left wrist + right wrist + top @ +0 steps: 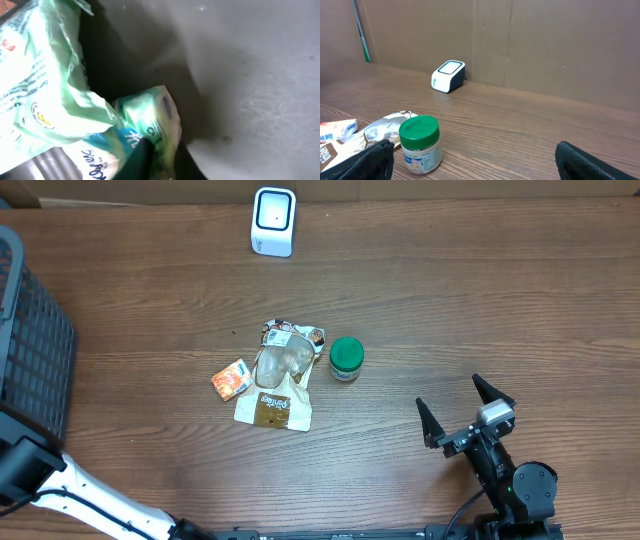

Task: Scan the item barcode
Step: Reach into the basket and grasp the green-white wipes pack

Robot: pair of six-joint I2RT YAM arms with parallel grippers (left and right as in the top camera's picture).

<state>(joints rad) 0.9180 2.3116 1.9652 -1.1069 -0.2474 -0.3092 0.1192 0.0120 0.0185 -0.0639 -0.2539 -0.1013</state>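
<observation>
The left claw (144, 156) is clamped shut on a crumpled fold of the green packet (150, 117). We see two dark fingers, at the bottom of the left wrist view, biting into the film. A bigger green-white wrapper (42, 85) lies up-left, touching it; we can't tell if it's the same pack or a second one. No barcode shows on the faces we get.

There's a grey surface and a dark wall around it, so we reckon the claw is down in the basket (30, 350), off the left edge of the overhead. Only the left arm's white link (85, 492) shows there.

Key relation: the scanner (273, 221) sits at the far edge of the worktop (450, 300), well apart from the basket, away from and to the right of the left claw, window facing up. So we expect: lift out, carry far and right, turn the packet's code face down over the window.

The right claw (446, 389) is wide open and holds nothing, on the near side, right of the green-lidded jar (346, 358). Left arm has the item, so we call it left's job.
</observation>
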